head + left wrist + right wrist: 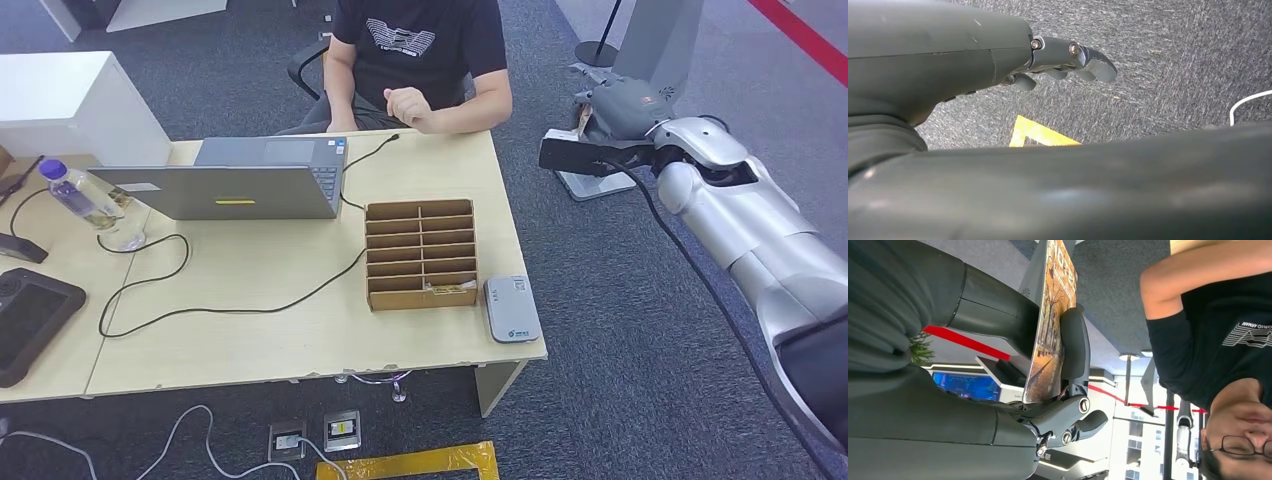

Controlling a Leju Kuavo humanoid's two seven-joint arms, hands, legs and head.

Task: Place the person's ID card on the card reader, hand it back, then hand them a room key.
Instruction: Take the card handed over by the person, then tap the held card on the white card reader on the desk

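A light wooden desk (300, 330) stands on dark grey carpet (620, 330), with a person (420, 60) in a black T-shirt seated at its far edge. A cardboard organizer (420, 254) with rows of slots sits near the desk's right edge, and the grey card reader (512, 309) lies just beside it at the near right corner. An open laptop (240, 180) sits toward the far edge, a water bottle (85, 200) to its left, and a black cable (250, 300) loops across the middle. Yellow tape (420, 462) marks the floor in front of the desk.

The right hand (610, 125) is raised beyond the desk's right edge, near the person. Its thumb and fingers (1074, 342) pinch a card (1050, 325) printed with an autumn street scene, held edge-on.

The left hand (1058, 62) hangs over the carpet, its fingers curled loosely and holding nothing.
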